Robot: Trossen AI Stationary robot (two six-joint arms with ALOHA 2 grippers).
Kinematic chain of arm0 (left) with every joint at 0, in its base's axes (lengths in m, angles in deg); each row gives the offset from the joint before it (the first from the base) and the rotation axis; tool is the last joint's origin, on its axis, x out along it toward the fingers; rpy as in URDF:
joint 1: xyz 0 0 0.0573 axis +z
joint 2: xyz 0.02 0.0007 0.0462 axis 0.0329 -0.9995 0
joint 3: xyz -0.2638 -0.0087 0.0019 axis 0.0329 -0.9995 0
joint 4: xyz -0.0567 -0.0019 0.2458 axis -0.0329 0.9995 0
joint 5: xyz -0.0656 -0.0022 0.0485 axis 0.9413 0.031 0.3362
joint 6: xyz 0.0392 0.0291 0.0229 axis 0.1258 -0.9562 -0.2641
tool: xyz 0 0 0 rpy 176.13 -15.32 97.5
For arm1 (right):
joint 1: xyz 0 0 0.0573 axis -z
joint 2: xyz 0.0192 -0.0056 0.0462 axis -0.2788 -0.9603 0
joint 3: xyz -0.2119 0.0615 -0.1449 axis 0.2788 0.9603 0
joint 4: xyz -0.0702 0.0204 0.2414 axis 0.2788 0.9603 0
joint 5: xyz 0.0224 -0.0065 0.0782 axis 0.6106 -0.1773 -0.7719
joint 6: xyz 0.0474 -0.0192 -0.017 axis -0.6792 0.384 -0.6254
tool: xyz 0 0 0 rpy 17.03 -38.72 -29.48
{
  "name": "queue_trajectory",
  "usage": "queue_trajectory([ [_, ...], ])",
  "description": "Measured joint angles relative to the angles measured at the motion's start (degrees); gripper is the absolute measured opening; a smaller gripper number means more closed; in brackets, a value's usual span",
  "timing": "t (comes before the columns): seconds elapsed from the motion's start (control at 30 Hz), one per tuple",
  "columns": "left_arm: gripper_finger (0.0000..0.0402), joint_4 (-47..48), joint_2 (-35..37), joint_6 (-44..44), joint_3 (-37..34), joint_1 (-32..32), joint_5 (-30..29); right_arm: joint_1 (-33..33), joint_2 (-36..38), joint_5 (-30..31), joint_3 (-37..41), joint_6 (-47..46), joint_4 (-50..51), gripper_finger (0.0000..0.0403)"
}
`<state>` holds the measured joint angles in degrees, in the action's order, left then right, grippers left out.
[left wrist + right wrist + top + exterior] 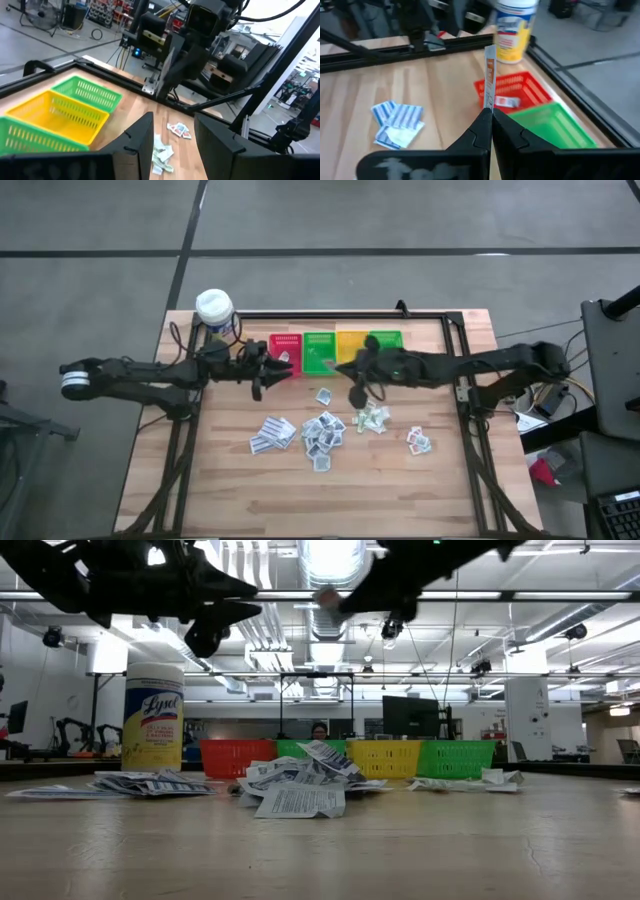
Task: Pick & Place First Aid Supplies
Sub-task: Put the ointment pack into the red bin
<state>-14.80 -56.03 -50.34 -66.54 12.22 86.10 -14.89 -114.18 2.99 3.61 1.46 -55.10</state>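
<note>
Wooden table (240,490) holds scattered sachets (322,430); workshop room lies behind.

Both arms are dark, nearly black, built of slim tubes joined by thicker rounded joints. The left arm (130,372) ends outboard in a white-banded cylinder. The right arm (480,365) trails thin cables near its base (dark ones). Each claw's fingers (140,142) are matte black, broad, angular wedges with chamfered edges, tapering to points.
</note>
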Motion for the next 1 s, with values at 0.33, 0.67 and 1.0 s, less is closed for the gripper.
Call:
queue_trajectory([
  [0.33,0.0135,-1.0,-0.8,-0.8,0.0,0.0,-0.7,1.0,-12.4,-8.1,-13.9,2.5,4.7,0.0008],
  [0.67,0.0135,-0.8,-1.1,-0.9,0.0,0.0,-1.4,1.2,-17.1,-10.4,-22.1,4.7,7.3,0.0008],
  [1.0,0.0135,-1.5,-1.4,-1.0,0.1,0.0,-5.6,1.4,-18.3,-11.0,-22.9,4.5,7.3,0.0008],
])
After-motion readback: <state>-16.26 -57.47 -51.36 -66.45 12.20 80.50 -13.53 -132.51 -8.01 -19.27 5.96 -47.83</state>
